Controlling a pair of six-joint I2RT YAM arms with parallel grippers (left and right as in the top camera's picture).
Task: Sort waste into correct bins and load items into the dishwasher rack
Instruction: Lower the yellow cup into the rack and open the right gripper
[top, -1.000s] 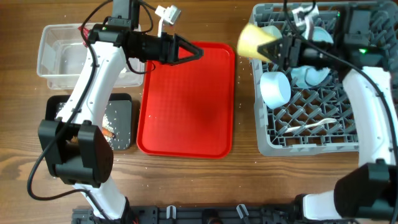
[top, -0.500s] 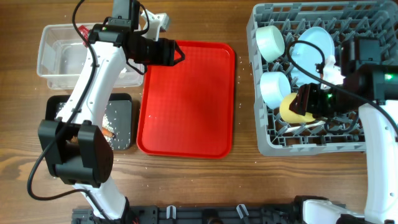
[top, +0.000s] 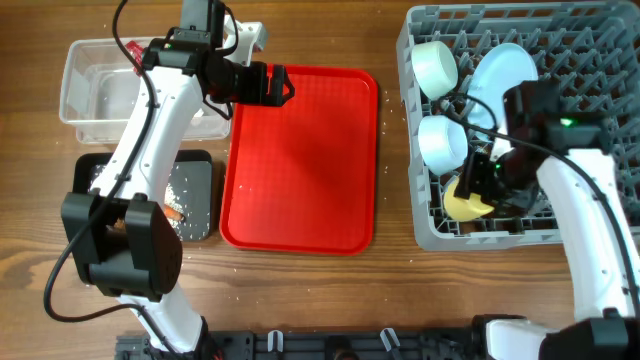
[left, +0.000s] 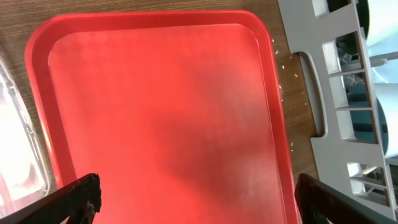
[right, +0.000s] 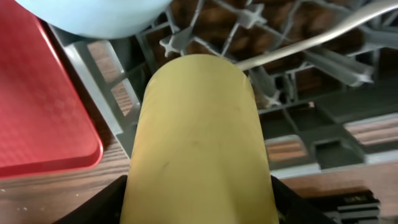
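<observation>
My right gripper (top: 476, 186) is shut on the small yellow cup (top: 462, 204) and holds it low over the front left part of the grey dishwasher rack (top: 430, 236). In the right wrist view the yellow cup (right: 199, 124) fills the space between my fingers (right: 199, 211). The rack holds a pale blue plate (top: 505, 75), a pale green bowl (top: 435, 65) and a pale blue bowl (top: 443, 142). A white spoon (right: 323, 36) lies on the rack grid. My left gripper (top: 281, 85) is open and empty over the far left corner of the red tray (top: 300, 170); its fingers (left: 199, 205) are wide apart.
A clear tub (top: 90, 95) at the far left has a red wrapper (top: 133, 48) at its rim. A black tray (top: 197, 200) in front of it holds rice grains and an orange stick (top: 175, 213). Rice grains lie on the wood between the red tray and the rack.
My right gripper has carried the yellow cup from above the rack's far left corner down to its front left part. My left gripper has drawn back a little to the left.
</observation>
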